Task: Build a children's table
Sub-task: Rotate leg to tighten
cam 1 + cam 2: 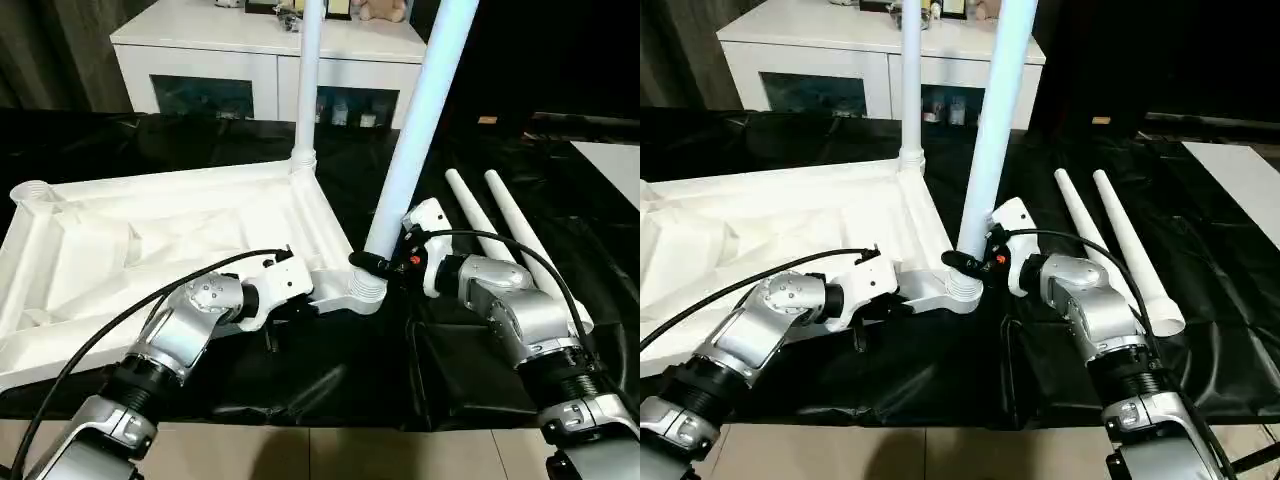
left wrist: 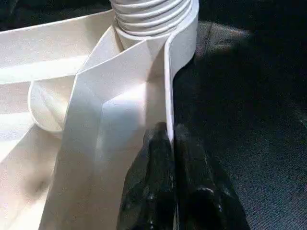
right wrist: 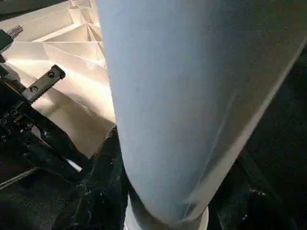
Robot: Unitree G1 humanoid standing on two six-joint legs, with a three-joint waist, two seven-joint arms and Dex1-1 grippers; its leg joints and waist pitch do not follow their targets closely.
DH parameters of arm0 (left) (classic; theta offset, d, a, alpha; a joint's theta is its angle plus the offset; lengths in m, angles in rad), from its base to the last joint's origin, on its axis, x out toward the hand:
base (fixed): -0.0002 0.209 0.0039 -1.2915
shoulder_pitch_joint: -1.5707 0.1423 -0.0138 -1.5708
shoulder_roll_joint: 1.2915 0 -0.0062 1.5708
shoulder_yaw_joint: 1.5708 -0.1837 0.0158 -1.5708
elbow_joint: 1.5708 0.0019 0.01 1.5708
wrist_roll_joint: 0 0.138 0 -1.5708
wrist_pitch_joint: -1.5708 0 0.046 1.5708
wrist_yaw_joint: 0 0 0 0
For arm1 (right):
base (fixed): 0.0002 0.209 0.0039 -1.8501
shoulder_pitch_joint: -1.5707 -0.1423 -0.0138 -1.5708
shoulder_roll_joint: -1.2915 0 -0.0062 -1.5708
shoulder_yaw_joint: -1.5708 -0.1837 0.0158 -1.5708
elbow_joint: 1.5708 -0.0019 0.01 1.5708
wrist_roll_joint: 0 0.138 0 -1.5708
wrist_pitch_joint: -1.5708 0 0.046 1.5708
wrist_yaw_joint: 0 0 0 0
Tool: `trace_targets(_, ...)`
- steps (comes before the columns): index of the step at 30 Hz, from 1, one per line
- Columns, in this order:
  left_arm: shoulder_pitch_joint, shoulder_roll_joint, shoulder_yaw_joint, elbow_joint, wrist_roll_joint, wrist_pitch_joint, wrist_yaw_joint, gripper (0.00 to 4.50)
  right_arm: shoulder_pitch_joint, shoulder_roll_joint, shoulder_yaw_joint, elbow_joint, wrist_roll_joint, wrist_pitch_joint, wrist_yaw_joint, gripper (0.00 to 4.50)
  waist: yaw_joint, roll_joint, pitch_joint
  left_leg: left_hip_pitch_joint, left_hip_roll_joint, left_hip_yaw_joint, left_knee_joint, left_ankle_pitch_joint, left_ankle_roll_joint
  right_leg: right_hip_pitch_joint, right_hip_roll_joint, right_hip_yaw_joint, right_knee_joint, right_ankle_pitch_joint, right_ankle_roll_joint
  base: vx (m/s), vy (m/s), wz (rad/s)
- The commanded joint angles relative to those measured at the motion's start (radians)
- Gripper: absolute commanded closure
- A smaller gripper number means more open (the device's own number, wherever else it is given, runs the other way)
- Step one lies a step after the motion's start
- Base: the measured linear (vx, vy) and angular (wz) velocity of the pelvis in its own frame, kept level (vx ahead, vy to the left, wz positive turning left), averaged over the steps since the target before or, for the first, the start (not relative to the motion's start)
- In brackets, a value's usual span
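Note:
The white tabletop point(image 1: 150, 250) lies upside down on black cloth, ribbed underside up. One leg point(image 1: 308, 80) stands upright in its far right corner socket. A second leg point(image 1: 420, 120) leans slightly in the near right corner socket point(image 1: 358, 290). My right gripper point(image 1: 385, 262) is shut around this leg just above the socket, with black fingers point(image 3: 103, 191) on both sides of the tube. My left gripper point(image 2: 170, 132) is shut on the tabletop's thin rim wall point(image 2: 168, 86) close to that socket. Two more legs point(image 1: 480, 220) point(image 1: 530, 250) lie side by side on the cloth to the right.
A white cabinet point(image 1: 270, 60) with dark glass doors stands behind the work. Black cloth point(image 1: 340, 370) covers the surface up to its near edge, with pale floor point(image 1: 330, 455) below. A white panel point(image 1: 615, 165) shows at the far right.

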Motion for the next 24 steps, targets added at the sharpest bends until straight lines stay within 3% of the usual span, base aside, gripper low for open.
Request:
trace_targets(1, 0.0, 0.014, 0.026, -0.04, -0.01, -0.008, 0.028, 4.5, 0.097, -0.029, 0.033, 0.126, -0.067, 0.113, -0.045, 2.66, -0.008, 0.014, -0.027, 0.032, 0.058, -0.058, -0.098, -0.671, -0.053, -0.011, -0.061, 0.024, -0.103, -0.675, -0.071, 0.0, 0.0, 0.0)
trace_targets(6, -0.01, -0.014, 0.063, -0.011, -0.017, 0.041, 0.094, 4.5, 0.097, 0.015, 0.001, 0.138, -0.093, 0.079, -0.181, 2.66, -0.015, 0.015, -0.021, 0.035, 0.056, -0.062, -0.098, -0.704, -0.059, -0.017, -0.058, 0.016, -0.11, -0.71, -0.06, 0.0, 0.0, 0.0)
trace_targets(7, -0.017, -0.029, 0.076, 0.003, -0.021, 0.061, 0.119, 4.5, 0.092, 0.038, -0.02, 0.146, -0.103, 0.071, -0.254, 2.66, -0.022, 0.013, -0.021, 0.032, 0.055, -0.069, -0.1, -0.72, -0.063, -0.009, -0.058, 0.004, -0.113, -0.732, -0.044, 0.0, 0.0, 0.0)
trace_targets(8, -0.025, -0.045, 0.086, 0.019, -0.022, 0.078, 0.146, 4.5, 0.084, 0.062, -0.042, 0.155, -0.111, 0.071, -0.33, 2.66, -0.025, 0.02, -0.018, 0.033, 0.057, -0.073, -0.104, -0.739, -0.067, -0.007, -0.057, -0.003, -0.115, -0.735, -0.04, 0.0, 0.0, 0.0)
trace_targets(9, -0.035, -0.064, 0.098, 0.04, -0.02, 0.092, 0.182, 4.5, 0.075, 0.091, -0.069, 0.168, -0.117, 0.069, -0.415, 2.66, -0.038, 0.03, -0.009, 0.035, 0.062, -0.082, -0.12, -0.803, -0.081, 0.002, -0.048, -0.029, -0.119, -0.704, -0.038, 0.0, 0.0, 0.0)
trace_targets(10, -0.043, -0.078, 0.105, 0.056, -0.018, 0.105, 0.209, 4.5, 0.066, 0.113, -0.089, 0.178, -0.122, 0.067, -0.479, 2.66, -0.044, 0.035, -0.008, 0.033, 0.066, -0.087, -0.132, -0.846, -0.089, 0.016, -0.04, -0.047, -0.112, -0.661, -0.04, 0.0, 0.0, 0.0)
trace_targets(11, -0.053, -0.095, 0.113, 0.071, -0.017, 0.124, 0.238, 4.5, 0.054, 0.136, -0.108, 0.194, -0.125, 0.065, -0.546, 2.66, -0.007, 0.055, 0.004, -0.072, 0.11, -0.07, -0.259, -0.992, -0.114, 0.125, -0.012, -0.037, 0.115, -0.324, -0.091, -0.107, 0.02, -0.03)
trace_targets(12, -0.063, -0.118, 0.123, 0.086, -0.016, 0.151, 0.276, 4.5, 0.039, 0.159, -0.123, 0.217, -0.129, 0.057, -0.612, 2.66, 0.038, 0.052, -0.004, -0.071, 0.106, -0.038, -0.264, -0.976, -0.088, 0.118, -0.004, -0.025, 0.138, -0.222, -0.076, -0.079, -0.025, 0.17)
trace_targets(13, -0.084, -0.168, 0.143, 0.112, -0.021, 0.215, 0.342, 4.5, 0.006, 0.207, -0.163, 0.267, -0.113, 0.047, -0.72, 2.66, 0.034, 0.01, -0.023, 0.03, 0.064, 0.004, -0.196, -0.758, -0.074, 0.026, -0.03, 0.036, 0.07, -0.413, -0.065, -0.051, -0.039, 0.21)
trace_targets(14, -0.084, -0.168, 0.143, 0.112, -0.021, 0.215, 0.342, 4.5, 0.006, 0.207, -0.163, 0.267, -0.113, 0.047, -0.72, 2.66, 0.016, -0.036, -0.034, 0.077, 0.025, -0.01, -0.076, -0.602, -0.082, -0.036, -0.067, 0.057, -0.029, -0.683, -0.038, 0.056, -0.122, 0.03)
trace_targets(15, -0.102, -0.213, 0.157, 0.132, -0.024, 0.265, 0.394, 4.5, -0.025, 0.243, -0.196, 0.314, -0.09, 0.04, -0.795, 2.66, 0.025, -0.038, -0.026, 0.026, 0.004, -0.054, 0.052, -0.231, -0.007, -0.009, -0.171, 0.095, -0.126, -1.013, -0.027, 0.028, -0.076, -0.17)
trace_targets(16, -0.102, -0.213, 0.157, 0.132, -0.024, 0.265, 0.394, 4.5, -0.025, 0.243, -0.196, 0.314, -0.09, 0.04, -0.795, 2.66, 0.046, -0.011, -0.032, -0.057, 0.031, -0.087, -0.009, -0.085, -0.016, 0.067, -0.166, 0.084, -0.067, -0.846, -0.062, 0.09, -0.058, -0.41)
trace_targets(17, -0.112, -0.235, 0.164, 0.143, -0.024, 0.288, 0.421, 4.5, -0.039, 0.261, -0.212, 0.334, -0.086, 0.037, -0.838, 2.66, 0.053, 0.004, -0.039, -0.034, 0.051, -0.08, -0.076, -0.136, -0.051, 0.039, -0.068, 0.044, -0.03, -0.524, -0.091, 0.06, 0.026, -0.25)
trace_targets(18, -0.128, -0.279, 0.169, 0.151, -0.022, 0.325, 0.465, 4.5, -0.066, 0.287, -0.239, 0.376, -0.072, 0.024, -0.907, 2.66, 0.042, 0.002, -0.04, -0.014, 0.062, -0.077, -0.084, -0.198, -0.06, 0.028, -0.053, 0.043, -0.017, -0.409, -0.112, 0.06, 0.026, -0.25)
trace_targets(19, -0.139, -0.311, 0.173, 0.157, -0.02, 0.352, 0.497, 4.5, -0.085, 0.305, -0.259, 0.407, -0.062, 0.015, -0.958, 2.66, 0.045, 0.026, -0.043, 0.016, 0.062, -0.066, -0.088, -0.303, -0.077, 0.017, -0.054, 0.048, -0.017, -0.309, -0.175, 0.0, 0.0, 0.0)
trace_targets(20, -0.149, -0.349, 0.174, 0.151, -0.027, 0.384, 0.518, 4.5, -0.105, 0.319, -0.271, 0.441, -0.058, 0.007, -1.0, 2.66, 0.038, 0.021, -0.034, 0.014, 0.059, -0.061, -0.093, -0.364, -0.081, 0.014, -0.053, 0.051, -0.026, -0.331, -0.191, 0.0, 0.0, 0.0)
trace_targets(21, -0.155, -0.374, 0.175, 0.146, -0.031, 0.406, 0.531, 4.5, -0.118, 0.328, -0.278, 0.463, -0.057, 0.001, -1.026, 2.66, 0.038, 0.019, -0.04, 0.01, 0.057, -0.057, -0.093, -0.383, -0.085, 0.025, -0.054, 0.053, -0.026, -0.334, -0.195, 0.0, 0.0, 0.0)
trace_targets(22, -0.16, -0.391, 0.174, 0.141, -0.033, 0.419, 0.542, 4.5, -0.131, 0.333, -0.276, 0.488, -0.063, -0.01, -1.037, 2.66, 0.037, 0.021, -0.038, 0.005, 0.059, -0.058, -0.097, -0.383, -0.088, 0.028, -0.055, 0.053, -0.028, -0.334, -0.19, 0.0, 0.0, 0.0)
trace_targets(24, -0.166, -0.407, 0.174, 0.133, -0.03, 0.43, 0.557, 4.5, -0.148, 0.337, -0.271, 0.519, -0.07, -0.027, -1.046, 2.66, 0.038, 0.015, -0.039, 0.006, 0.059, -0.058, -0.101, -0.406, -0.092, 0.029, -0.053, 0.056, -0.034, -0.324, -0.162, 0.0, 0.0, 0.0)
